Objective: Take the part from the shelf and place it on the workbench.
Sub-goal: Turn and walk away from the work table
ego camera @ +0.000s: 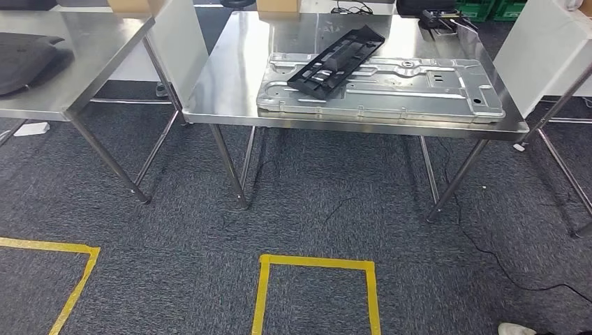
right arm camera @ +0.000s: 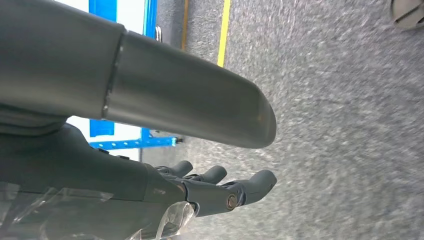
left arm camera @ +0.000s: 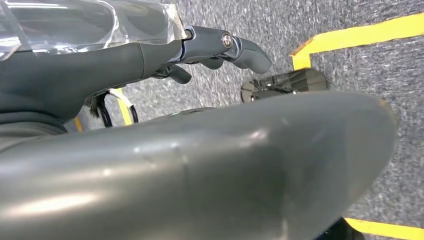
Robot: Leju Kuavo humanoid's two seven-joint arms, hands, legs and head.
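Grey carpet w/ yellow tape boxes [ego camera: 315,293] lies under a steel bench [ego camera: 230,77]. I see the black part [ego camera: 336,57] lying on a silver plate [ego camera: 391,87] on the bench. My left hand [left arm camera: 220,50] and right hand [right arm camera: 215,187] hang low over the floor, fingers apart, holding nothing. Looks done to me; I'd keep arms down & clear of the bench.

Even, bright overhead lighting; the steel workbench [ego camera: 230,84] shows soft glare streaks, and faint shadows fall on the carpet [ego camera: 314,209] beneath it. Head view sharp. In both wrist views the near thumb [left arm camera: 200,170] is defocused, with carpet slightly motion-blurred.
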